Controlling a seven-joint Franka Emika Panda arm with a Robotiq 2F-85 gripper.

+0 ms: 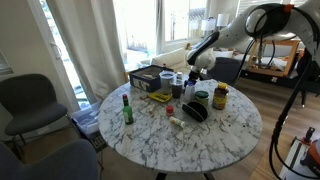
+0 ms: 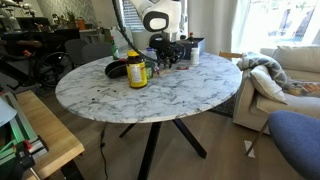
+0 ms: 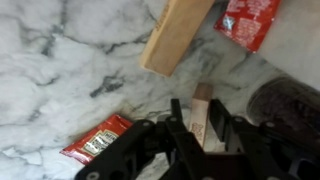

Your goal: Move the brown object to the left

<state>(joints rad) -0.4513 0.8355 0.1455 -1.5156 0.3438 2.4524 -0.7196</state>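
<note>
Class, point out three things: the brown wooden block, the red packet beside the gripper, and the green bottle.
Brown rectangular wooden block (image 3: 178, 35): wrist view, middle of its broad face.
Red flat sauce packet (image 3: 100, 138): wrist view, centre of its printed label.
Green glass bottle (image 1: 127, 110): in an exterior view, on its body.

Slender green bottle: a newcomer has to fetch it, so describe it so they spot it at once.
Find the round white marble table. Most things crowd the side by the robot arm; the slender green bottle stands upright alone near the rim, on the side of the grey armchair. It is the only green, tall, narrow thing there.
</note>
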